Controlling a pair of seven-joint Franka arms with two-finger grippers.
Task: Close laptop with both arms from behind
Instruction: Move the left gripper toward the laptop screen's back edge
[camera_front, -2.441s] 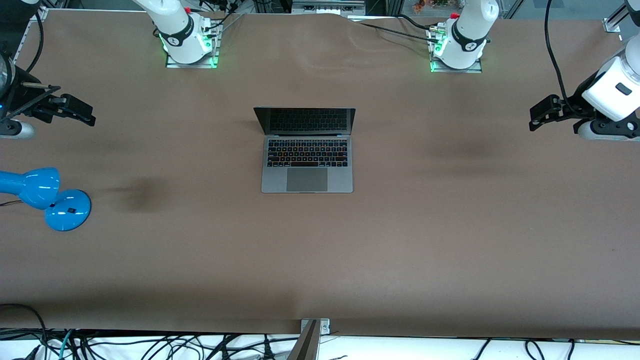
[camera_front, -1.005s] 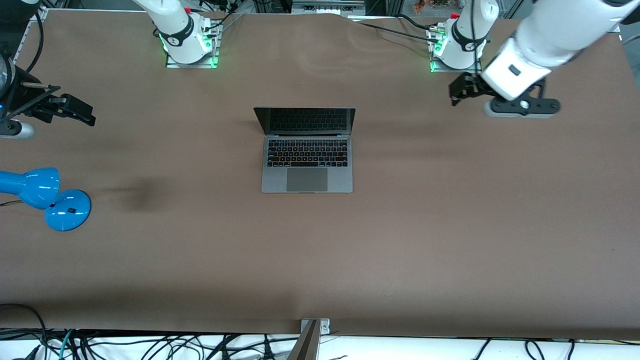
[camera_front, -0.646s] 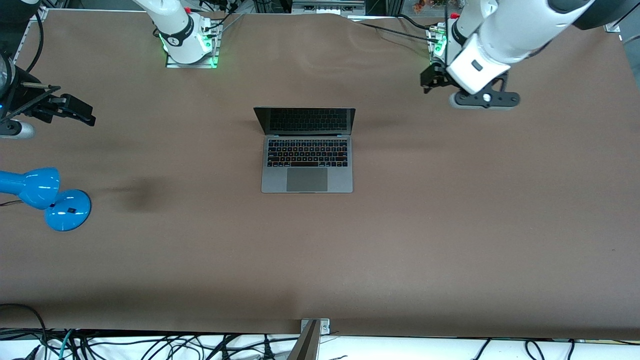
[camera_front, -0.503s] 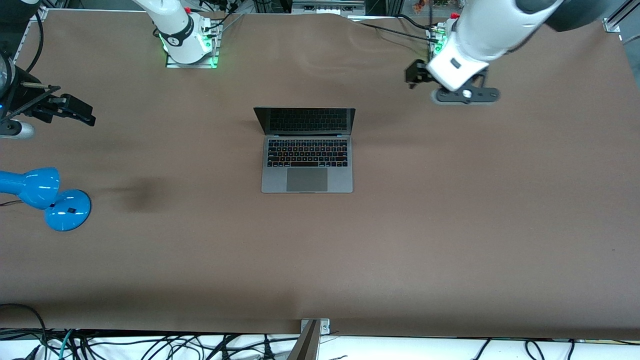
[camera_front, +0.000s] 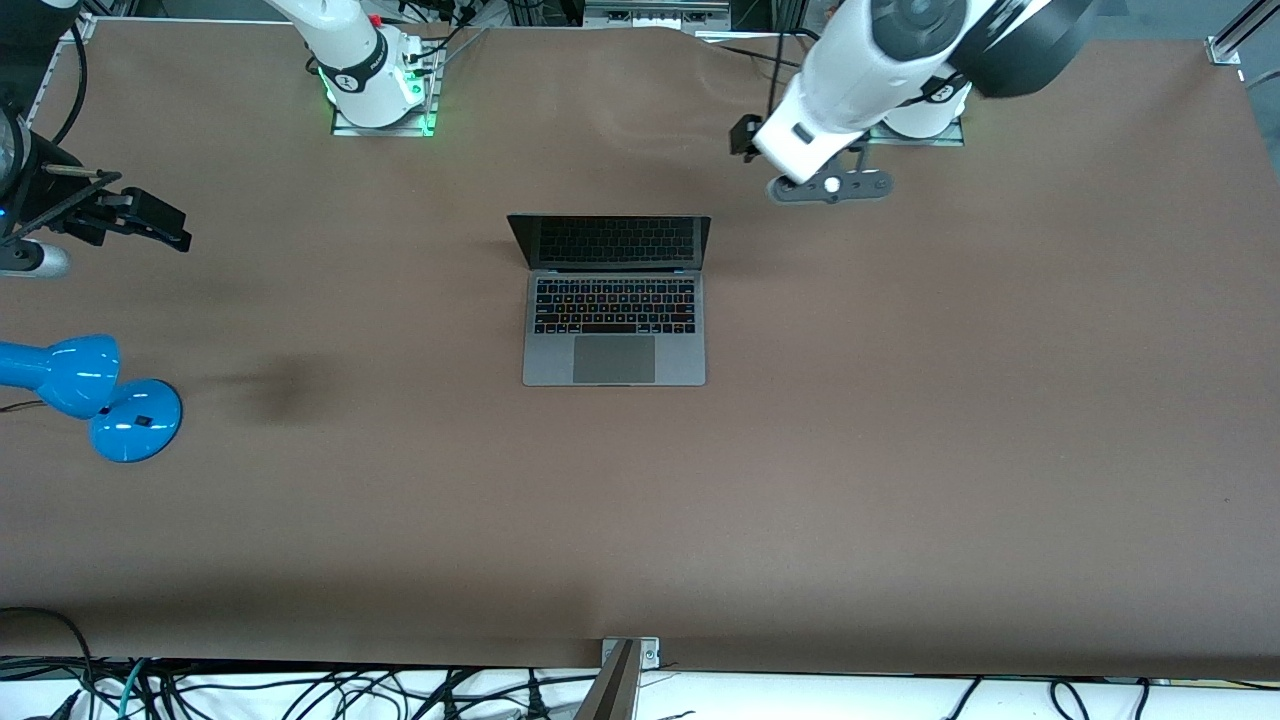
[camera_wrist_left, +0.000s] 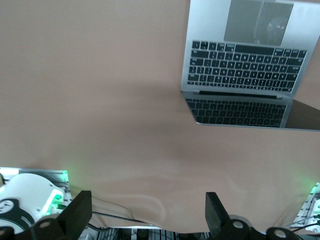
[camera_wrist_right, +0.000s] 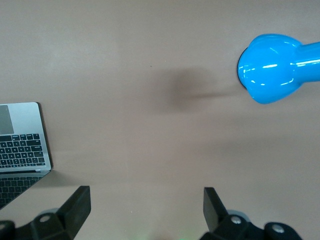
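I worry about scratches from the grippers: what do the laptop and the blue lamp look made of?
Laptop: probably matte grey metal, with an even dull sheen; screen dark and glossy, mirroring the keys. Blue lamp: glossy plastic or painted metal, with sharp highlights.

No legible text, brand or number appears anywhere; the laptop key legends (backlit) are too small to read.
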